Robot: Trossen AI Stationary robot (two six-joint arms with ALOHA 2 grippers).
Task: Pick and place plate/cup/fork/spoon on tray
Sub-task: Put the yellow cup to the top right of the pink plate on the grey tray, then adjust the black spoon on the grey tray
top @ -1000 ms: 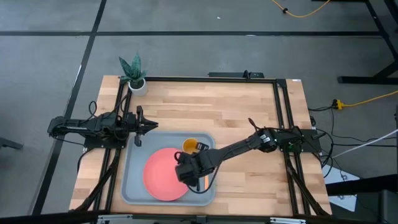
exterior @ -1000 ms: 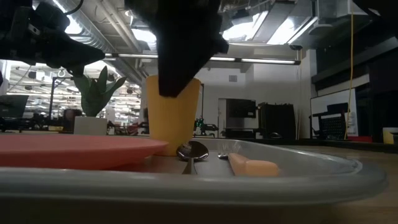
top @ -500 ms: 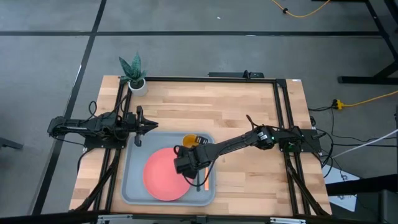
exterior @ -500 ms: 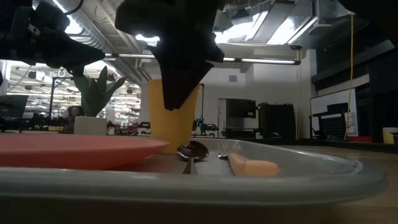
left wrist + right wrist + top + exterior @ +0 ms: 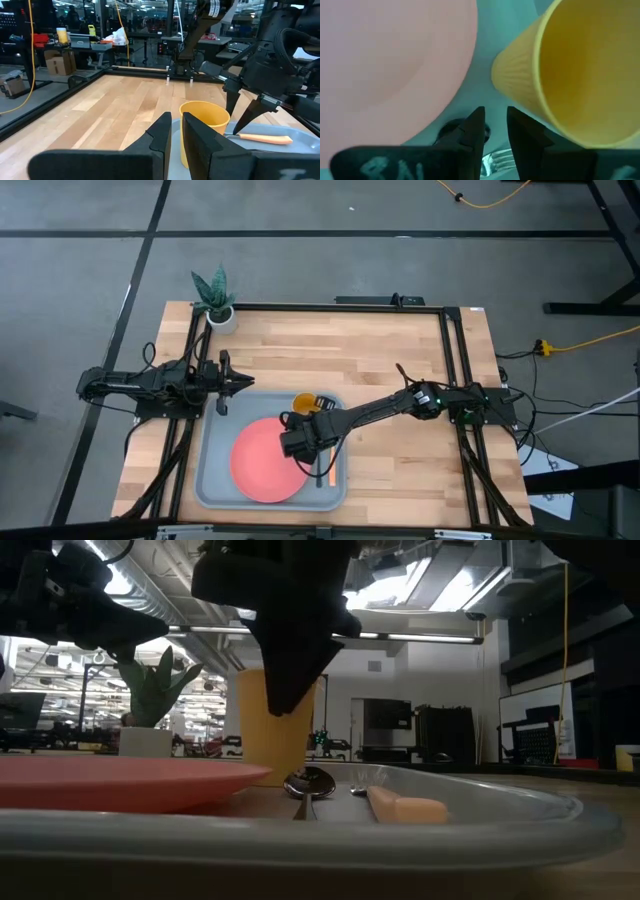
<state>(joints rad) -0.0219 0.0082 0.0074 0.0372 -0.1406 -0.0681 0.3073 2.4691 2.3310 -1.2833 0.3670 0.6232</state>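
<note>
Right gripper hovering over tray, fingers nearly closed, empty; cup upright in tray at its 1 o'clock. Spoon beside fork. Barely shifted since half a second ago.

Coral-pink plate, yellow-orange cup, tan-handled fork and dark spoon on grey-blue tray.
</note>
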